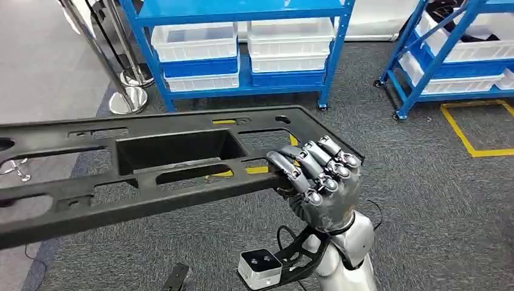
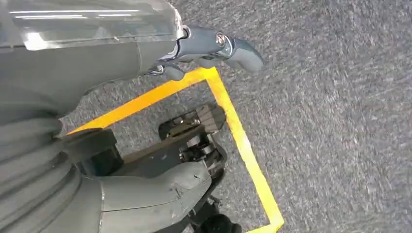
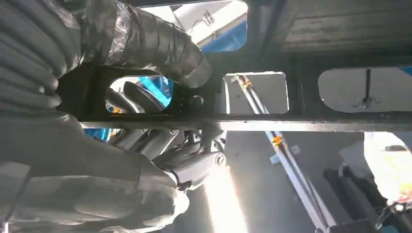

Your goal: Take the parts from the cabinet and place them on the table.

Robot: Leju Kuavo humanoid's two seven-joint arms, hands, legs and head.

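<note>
Now the right hand (image 1: 320,182) carries the black part (image 1: 151,167) by one end.
Its fingers curl over a rail beside a cutout, thumb beneath, and the long panel juts out tilted above the carpet, no table in sight. It looks stiff and light but leveraged, so a second hold nearer mid-length would steady it. Hanging over the floor, the left hand (image 2: 214,46) seems empty; it is open.

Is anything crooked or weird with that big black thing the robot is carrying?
Yes. The long black part hangs tilted, gripped by the right hand near one end, with most of it sticking out sideways.
</note>
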